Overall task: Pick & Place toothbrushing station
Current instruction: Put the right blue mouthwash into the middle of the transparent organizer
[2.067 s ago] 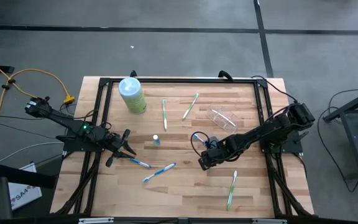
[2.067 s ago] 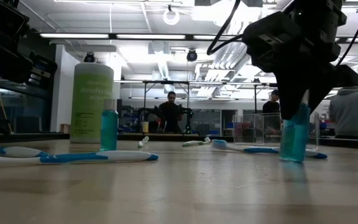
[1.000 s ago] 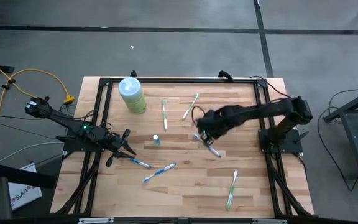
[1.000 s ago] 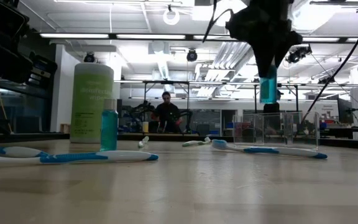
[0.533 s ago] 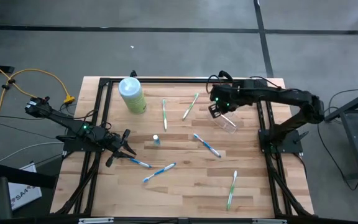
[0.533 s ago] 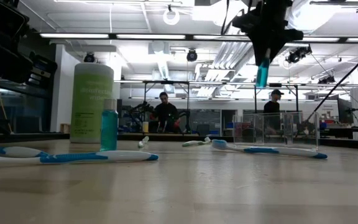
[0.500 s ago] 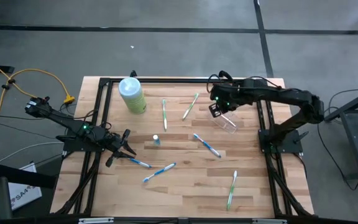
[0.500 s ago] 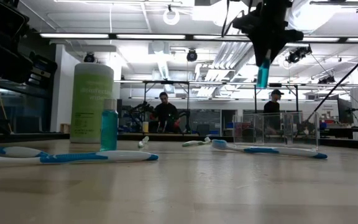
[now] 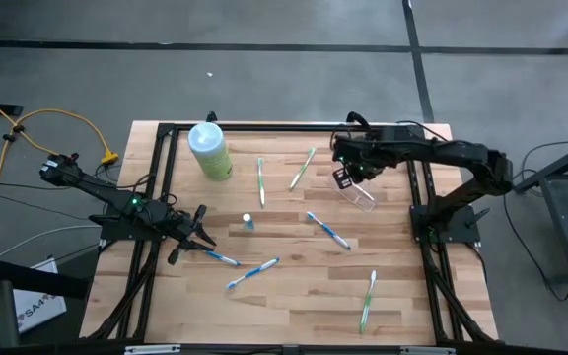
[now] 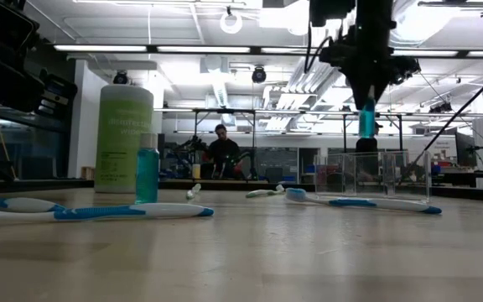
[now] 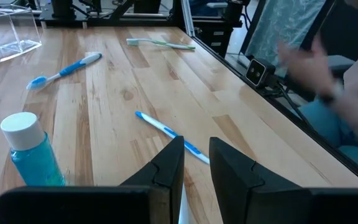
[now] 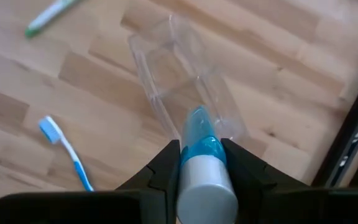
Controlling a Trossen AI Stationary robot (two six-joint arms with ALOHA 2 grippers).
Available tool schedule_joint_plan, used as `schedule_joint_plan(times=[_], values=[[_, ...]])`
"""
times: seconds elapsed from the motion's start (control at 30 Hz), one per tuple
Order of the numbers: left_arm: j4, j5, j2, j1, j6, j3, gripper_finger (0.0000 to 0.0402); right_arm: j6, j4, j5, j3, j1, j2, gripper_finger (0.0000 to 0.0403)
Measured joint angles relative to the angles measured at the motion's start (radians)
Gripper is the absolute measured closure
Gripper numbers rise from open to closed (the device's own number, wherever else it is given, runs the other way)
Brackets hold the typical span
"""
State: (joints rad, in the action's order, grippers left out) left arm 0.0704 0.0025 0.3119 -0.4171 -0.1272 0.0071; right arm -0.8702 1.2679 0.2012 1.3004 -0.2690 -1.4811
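The toothbrushing station is a see-through plastic holder (image 9: 358, 190) lying on the table at the far right, also seen in the low view (image 10: 374, 174) and the right wrist view (image 12: 178, 84). My right gripper (image 9: 347, 168) hovers just above it, shut on a small blue bottle (image 10: 366, 120) with a white cap (image 12: 207, 185). My left gripper (image 9: 193, 233) rests low at the table's left edge, its fingers (image 11: 169, 163) a little apart with nothing between them. My right gripper pinches the small blue bottle between its two fingers by its white cap. The fingers come from above, pointing almost straight down. The bottle hangs upright below them, its bottom clear of the holder.
A second small blue bottle (image 9: 248, 222) stands mid-table, and a large pale-green bottle (image 9: 209, 150) at the far left. Several toothbrushes lie about, among them a blue one (image 9: 327, 230) near the holder and a green one (image 9: 368, 299) near right. A black frame (image 9: 417, 187) rims the table.
My right gripper has carried the small blue bottle from beside the blue toothbrush at mid-table toward the far right, stopping over the clear holder. The bottle has been lifted off the table and hangs upright.
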Motion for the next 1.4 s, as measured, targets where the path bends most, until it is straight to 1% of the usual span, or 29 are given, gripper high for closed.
schedule_joint_plan(times=[0.27, 0.7, 0.9, 1.0, 1.2, 1.4], values=[[0.0, 0.0, 0.0, 0.0, 0.0, 0.0, 0.033, -0.051, -0.032, 0.002, -0.04, 0.056, 0.0, 0.0314], [0.0, 0.0, 0.0, 0.0, 0.0, 0.0, 0.033, -0.052, -0.009, 0.024, -0.04, 0.056, 0.0, 0.0314], [0.0, 0.0, 0.0, 0.0, 0.0, 0.0, 0.033, -0.039, -0.041, 0.023, -0.054, 0.023, 0.0, 0.0313], [0.0, 0.0, 0.0, 0.0, 0.0, 0.0, 0.033, -0.017, -0.075, -0.01, -0.096, -0.006, 0.0, 0.0313], [0.0, 0.0, 0.0, 0.0, 0.0, 0.0, 0.033, 0.026, -0.174, -0.017, -0.155, -0.041, 0.0, 0.0313], [0.0, 0.0, 0.0, 0.0, 0.0, 0.0, 0.033, 0.048, -0.276, -0.073, -0.251, -0.092, 0.0, 0.0313]])
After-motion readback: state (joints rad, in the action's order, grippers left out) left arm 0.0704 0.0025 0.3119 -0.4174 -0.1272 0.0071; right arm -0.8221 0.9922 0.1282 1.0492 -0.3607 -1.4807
